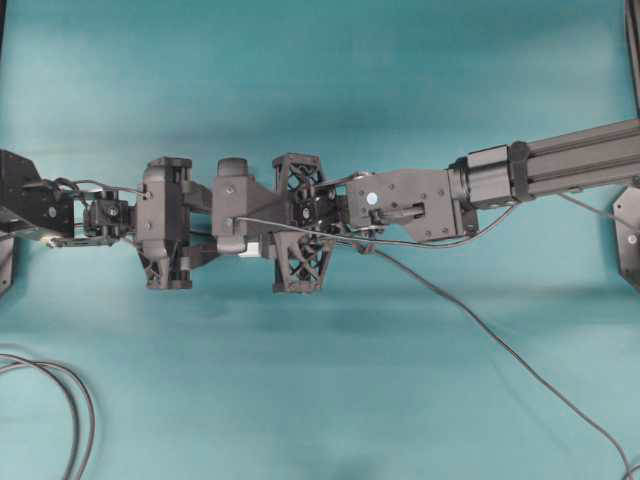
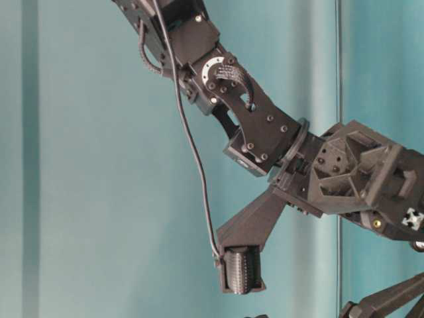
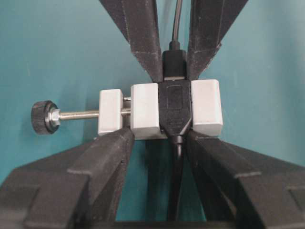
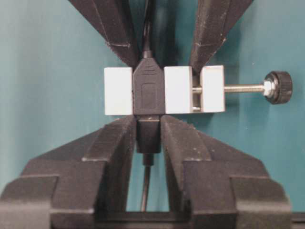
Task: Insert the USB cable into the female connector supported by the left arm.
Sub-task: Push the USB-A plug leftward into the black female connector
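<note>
The female connector [image 3: 144,107] is a white block with a black band and a side screw ending in a black knob [image 3: 42,117]. My left gripper [image 3: 159,138] is shut on the block's near edge, one finger on each side. In the right wrist view my right gripper [image 4: 148,123] is shut on the black plug [image 4: 148,133] of the USB cable [image 1: 480,330]. The plug butts flush against the block's black band [image 4: 148,93], and its metal tip is hidden. In the overhead view the two grippers meet at the block [image 1: 250,252].
Looped dark cables [image 1: 75,400] lie at the bottom left of the teal table. A black mount [image 1: 628,240] stands at the right edge. The USB cable trails off toward the bottom right corner. The table-level view shows a wrist camera on its bracket pointing down.
</note>
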{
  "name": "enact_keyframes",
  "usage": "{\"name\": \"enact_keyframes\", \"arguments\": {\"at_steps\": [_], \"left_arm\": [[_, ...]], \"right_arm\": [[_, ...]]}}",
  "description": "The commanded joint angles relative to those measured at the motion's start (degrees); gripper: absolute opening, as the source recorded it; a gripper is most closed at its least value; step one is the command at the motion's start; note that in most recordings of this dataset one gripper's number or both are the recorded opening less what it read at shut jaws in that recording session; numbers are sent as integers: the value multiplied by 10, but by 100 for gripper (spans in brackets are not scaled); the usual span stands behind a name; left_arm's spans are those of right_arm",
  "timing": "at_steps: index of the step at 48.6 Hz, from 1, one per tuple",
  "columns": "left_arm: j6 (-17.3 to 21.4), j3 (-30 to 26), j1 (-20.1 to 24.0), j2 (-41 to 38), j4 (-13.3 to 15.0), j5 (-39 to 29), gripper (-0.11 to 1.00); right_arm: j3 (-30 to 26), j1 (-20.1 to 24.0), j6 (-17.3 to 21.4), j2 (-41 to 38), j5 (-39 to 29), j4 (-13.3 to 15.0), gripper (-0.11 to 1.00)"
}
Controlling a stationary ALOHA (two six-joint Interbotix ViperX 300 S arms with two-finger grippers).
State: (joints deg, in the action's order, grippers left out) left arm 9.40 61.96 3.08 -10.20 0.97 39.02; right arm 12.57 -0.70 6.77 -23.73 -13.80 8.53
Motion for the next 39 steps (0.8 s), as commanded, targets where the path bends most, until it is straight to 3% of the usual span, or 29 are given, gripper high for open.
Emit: {"name": "enact_keyframes", "arguments": {"at_steps": [1, 23, 39], "left_arm": [[6, -33, -1, 13, -2, 5, 58], [23, -31, -1, 15, -2, 5, 59], [14, 7, -1, 49, 2, 4, 62]], "right_arm": [[-39, 1, -4, 10, 19, 2, 21], [-40, 1, -7, 10, 19, 2, 21], [-11, 3, -3, 32, 18, 2, 21]]}}
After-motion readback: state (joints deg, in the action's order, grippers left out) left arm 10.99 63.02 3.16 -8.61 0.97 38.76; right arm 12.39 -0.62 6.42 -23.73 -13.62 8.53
